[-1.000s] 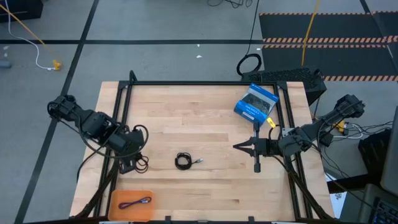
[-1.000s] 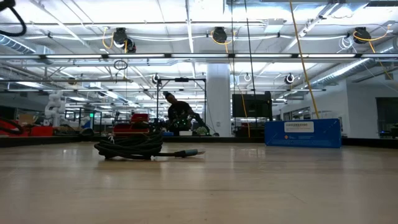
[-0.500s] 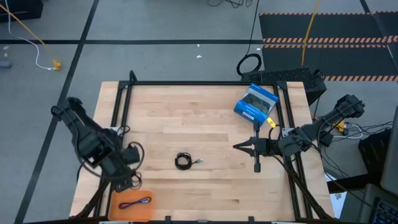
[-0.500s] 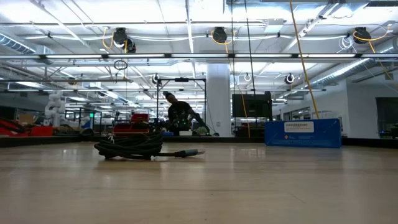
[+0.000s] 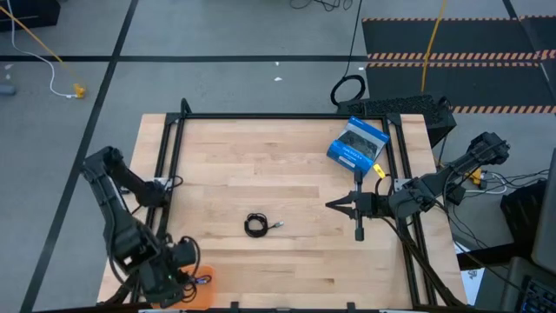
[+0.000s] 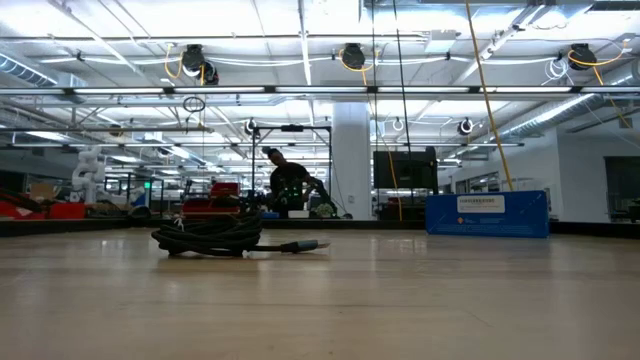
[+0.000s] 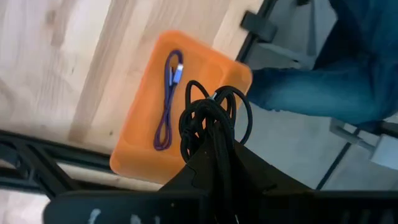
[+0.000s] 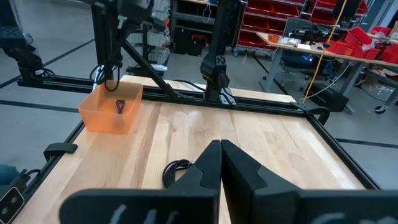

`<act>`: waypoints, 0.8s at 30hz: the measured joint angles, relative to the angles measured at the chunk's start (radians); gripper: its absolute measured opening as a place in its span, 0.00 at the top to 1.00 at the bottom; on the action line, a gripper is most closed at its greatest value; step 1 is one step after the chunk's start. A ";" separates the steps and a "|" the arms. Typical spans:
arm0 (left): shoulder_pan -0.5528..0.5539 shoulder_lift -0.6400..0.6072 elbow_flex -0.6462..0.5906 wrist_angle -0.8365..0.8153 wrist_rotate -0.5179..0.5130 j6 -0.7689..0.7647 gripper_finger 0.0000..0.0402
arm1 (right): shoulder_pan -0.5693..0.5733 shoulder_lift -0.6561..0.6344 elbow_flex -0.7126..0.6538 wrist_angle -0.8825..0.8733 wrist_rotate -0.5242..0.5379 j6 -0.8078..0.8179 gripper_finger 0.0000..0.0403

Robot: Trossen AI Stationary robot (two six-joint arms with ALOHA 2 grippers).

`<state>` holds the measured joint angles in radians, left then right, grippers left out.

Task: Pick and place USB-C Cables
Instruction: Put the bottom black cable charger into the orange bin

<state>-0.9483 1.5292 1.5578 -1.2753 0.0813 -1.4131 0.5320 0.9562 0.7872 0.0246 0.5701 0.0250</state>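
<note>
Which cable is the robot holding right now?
The loose black bundle, pinched in the left gripper above the orange tray. The purplish-blue cable lies inside that tray; the coiled black cable rests mid-table.

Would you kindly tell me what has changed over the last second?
The left gripper, shut on the loose black cable, swung from the table's left edge to above the orange tray. The right gripper, coiled cable and blue box stayed put.

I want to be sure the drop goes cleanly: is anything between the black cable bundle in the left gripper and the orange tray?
Nothing visible blocks it. The left gripper holds the loose black cable bundle right above the orange tray. The tray holds only a purple cable, lying along one side, so the rest of the floor is free.
</note>
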 joint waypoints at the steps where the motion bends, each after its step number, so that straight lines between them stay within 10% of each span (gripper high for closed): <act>1: -0.009 0.009 0.000 -0.001 0.000 -0.013 0.92 | 0.000 0.000 0.000 0.000 0.000 0.000 1.00; 24: -0.044 0.217 0.000 0.024 -0.077 -0.145 0.92 | 0.000 0.000 0.000 0.002 0.000 -0.010 1.00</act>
<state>-0.9919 1.7464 1.5574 -1.2516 0.0042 -1.5577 0.5320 0.9562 0.7872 0.0261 0.5705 0.0147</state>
